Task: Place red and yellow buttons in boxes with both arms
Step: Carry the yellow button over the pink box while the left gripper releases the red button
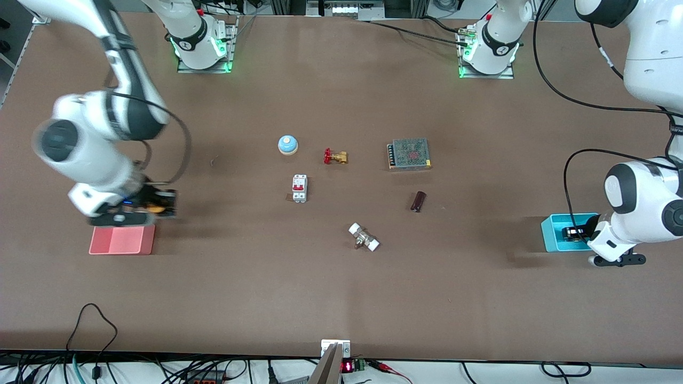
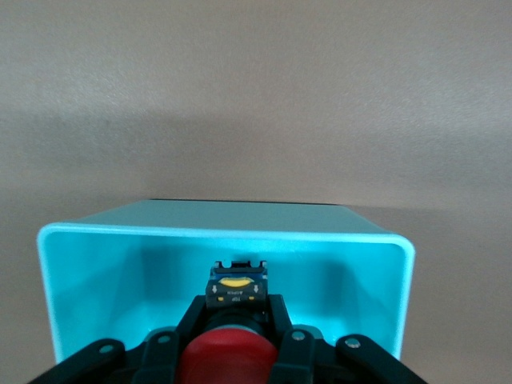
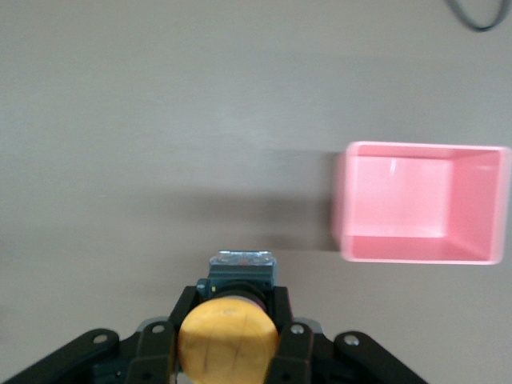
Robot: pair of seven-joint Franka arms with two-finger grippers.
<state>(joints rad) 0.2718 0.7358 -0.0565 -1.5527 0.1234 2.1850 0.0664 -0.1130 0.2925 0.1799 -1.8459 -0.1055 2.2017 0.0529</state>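
Note:
My left gripper [image 1: 576, 233] is shut on the red button [image 2: 226, 358] and holds it low inside the cyan box [image 1: 555, 234] at the left arm's end of the table; the box's walls [image 2: 96, 280] surround it in the left wrist view. My right gripper [image 1: 157, 204] is shut on the yellow button [image 3: 228, 334] and holds it above the table just beside the pink box [image 1: 122, 239], not over it. In the right wrist view the pink box [image 3: 420, 204] stands empty, off to one side of the button.
In the middle of the table lie a blue dome bell [image 1: 287, 144], a brass valve with a red handle [image 1: 335, 156], a white and red breaker [image 1: 299, 188], a metal mesh unit [image 1: 410, 153], a dark cylinder [image 1: 418, 201] and a white-ended fitting [image 1: 364, 237].

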